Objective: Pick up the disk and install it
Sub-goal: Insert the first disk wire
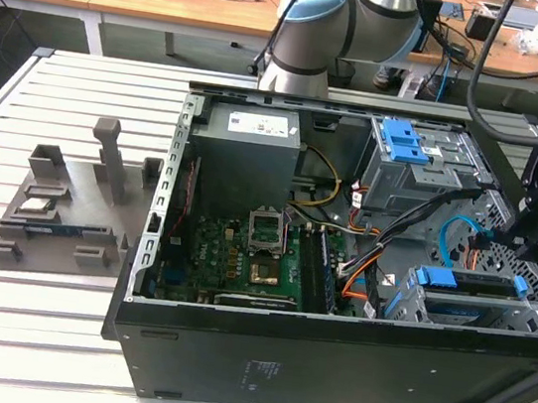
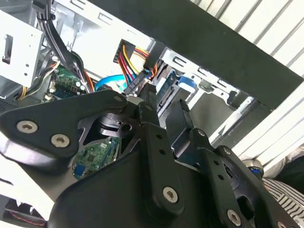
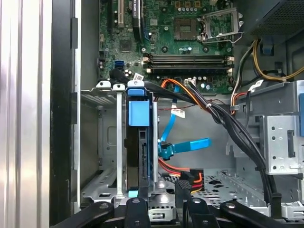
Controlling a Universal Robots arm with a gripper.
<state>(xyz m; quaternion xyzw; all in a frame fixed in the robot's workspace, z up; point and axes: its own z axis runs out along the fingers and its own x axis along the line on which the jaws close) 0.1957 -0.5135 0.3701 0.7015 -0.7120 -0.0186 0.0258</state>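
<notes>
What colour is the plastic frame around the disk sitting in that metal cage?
Bright blue. The disk shows it best in the first wrist view, standing on edge in the metal cage.

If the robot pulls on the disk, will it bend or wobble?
Probably not bend: the disk looks like a rigid block in a blue plastic frame. It likely slides rather than tips, since it sits edge-on in the metal cage. It may be heavy for its size.

1. A big black computer case (image 1: 325, 370) lies open on a table with white slats (image 1: 21, 327).
2. Inside it is a green board (image 1: 240, 268) full of small parts.
3. A grey box with a white label (image 1: 251, 154) sits near the back of the case.
4. Black, orange and yellow wires (image 3: 223, 118) run across the middle.
5. A grey holder with posts (image 1: 68, 203) stands on the table beside the case.
</notes>
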